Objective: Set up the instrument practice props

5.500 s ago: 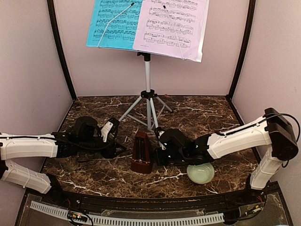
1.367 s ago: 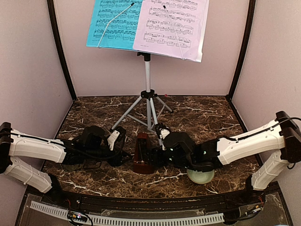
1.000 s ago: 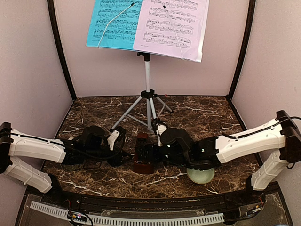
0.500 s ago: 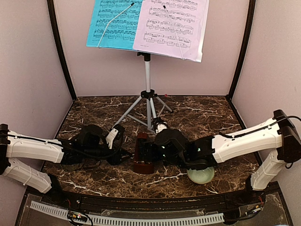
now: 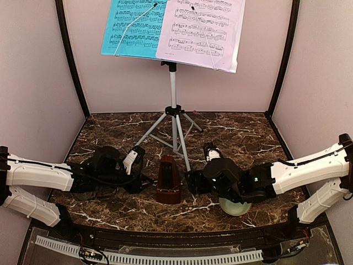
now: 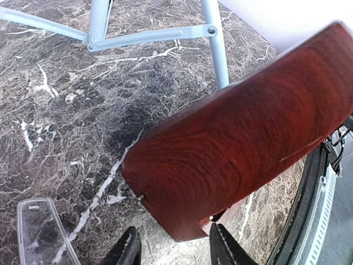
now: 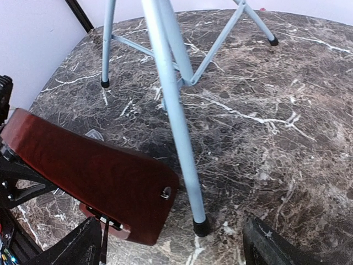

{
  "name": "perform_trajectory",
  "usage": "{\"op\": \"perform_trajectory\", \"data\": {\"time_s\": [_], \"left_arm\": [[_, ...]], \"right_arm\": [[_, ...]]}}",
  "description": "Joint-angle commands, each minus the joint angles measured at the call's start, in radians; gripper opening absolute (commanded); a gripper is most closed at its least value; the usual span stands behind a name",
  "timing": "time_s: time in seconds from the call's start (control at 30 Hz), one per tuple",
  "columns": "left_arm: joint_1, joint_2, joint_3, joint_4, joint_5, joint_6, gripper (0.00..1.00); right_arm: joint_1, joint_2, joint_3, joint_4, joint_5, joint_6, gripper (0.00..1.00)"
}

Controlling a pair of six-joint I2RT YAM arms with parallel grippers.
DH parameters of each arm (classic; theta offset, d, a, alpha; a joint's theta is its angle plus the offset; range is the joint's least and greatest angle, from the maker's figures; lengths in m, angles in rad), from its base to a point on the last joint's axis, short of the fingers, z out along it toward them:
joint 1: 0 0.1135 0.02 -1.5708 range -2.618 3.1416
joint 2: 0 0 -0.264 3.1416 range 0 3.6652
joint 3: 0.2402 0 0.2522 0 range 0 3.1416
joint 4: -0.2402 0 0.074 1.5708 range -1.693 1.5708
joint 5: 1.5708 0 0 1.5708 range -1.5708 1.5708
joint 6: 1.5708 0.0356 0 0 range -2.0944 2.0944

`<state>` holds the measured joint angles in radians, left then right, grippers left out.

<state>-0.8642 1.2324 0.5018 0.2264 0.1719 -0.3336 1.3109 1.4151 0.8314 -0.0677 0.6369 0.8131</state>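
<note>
Drawn back rightward off the metronome [image 5: 167,179], the right tool [image 5: 190,181] sits with fingers wide apart, a pale green bowl [image 5: 236,205] under its arm. The left tool [image 5: 144,179], fingers apart, sits just beside the upright metronome, mid-counter [image 5: 237,138]. Behind stands the tripod music stand [image 5: 173,88], with the blue sheet [image 5: 132,27] and lilac sheet [image 5: 201,30] side by side on its desk.

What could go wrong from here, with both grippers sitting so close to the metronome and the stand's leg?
The right gripper is open, with the foot of the music stand just ahead of it. Pushing forward could knock that leg and rock the stand. The left gripper flanks only a bottom corner of the metronome, so a squeeze there might slip or tip it. The right arm hangs over the green bowl and could nudge it.
</note>
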Motion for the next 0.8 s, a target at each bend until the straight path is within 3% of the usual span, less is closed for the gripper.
{"op": "perform_trajectory", "data": {"time_s": [0.0, 0.17, 0.37, 0.57, 0.77], "left_arm": [[0.041, -0.066, 0.022, -0.046, 0.001, -0.053, 0.49], [0.203, -0.152, 0.043, -0.132, 0.016, -0.109, 0.54], [0.317, -0.205, 0.184, -0.342, -0.116, -0.074, 0.72], [0.440, -0.214, 0.277, -0.411, -0.050, -0.045, 0.77], [0.472, -0.178, 0.419, -0.461, -0.008, -0.001, 0.81]], "right_arm": [[-0.026, -0.097, -0.092, -0.025, 0.035, 0.066, 0.89], [-0.058, -0.181, -0.157, -0.013, 0.020, 0.073, 0.88], [-0.108, -0.270, -0.181, 0.023, -0.038, 0.042, 0.90], [-0.193, -0.431, -0.219, 0.080, -0.116, -0.030, 1.00], [-0.324, -0.533, -0.135, -0.016, -0.196, -0.158, 1.00]]}}
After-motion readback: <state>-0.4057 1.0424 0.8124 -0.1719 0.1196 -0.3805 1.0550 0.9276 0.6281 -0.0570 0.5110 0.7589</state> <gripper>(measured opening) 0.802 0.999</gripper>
